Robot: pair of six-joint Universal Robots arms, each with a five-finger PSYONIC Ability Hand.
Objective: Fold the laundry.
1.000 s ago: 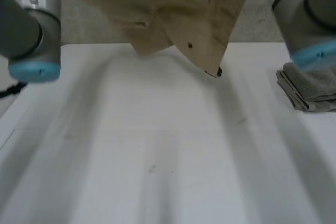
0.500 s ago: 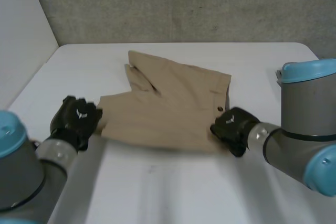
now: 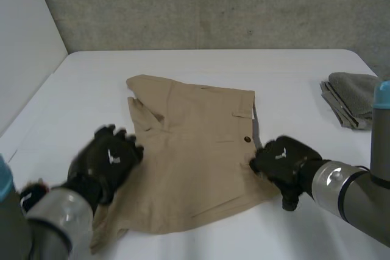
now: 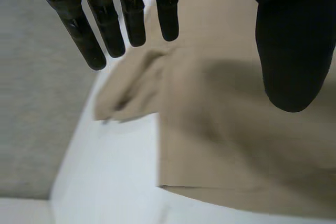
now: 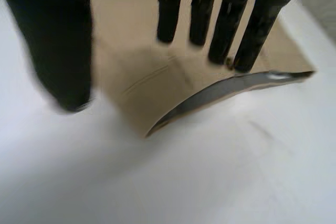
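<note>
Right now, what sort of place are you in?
Probably a lab test bench: a white table, a plain concrete wall behind it, tan shorts laid out, a folded grey cloth aside.

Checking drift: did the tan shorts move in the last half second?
Yes. The tan shorts came toward the robot; their far edge sits farther from the far edge of the table.

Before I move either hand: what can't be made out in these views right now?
- Head view: the near left corner of the tan cotton shorts is hidden behind the left hand and left arm.
- Head view: the shorts' side edge is covered by the right hand.
- Head view: the folded grey cloth is cut off by the right arm.
- Wrist views: whether either open hand touches the fabric cannot be told.
</note>
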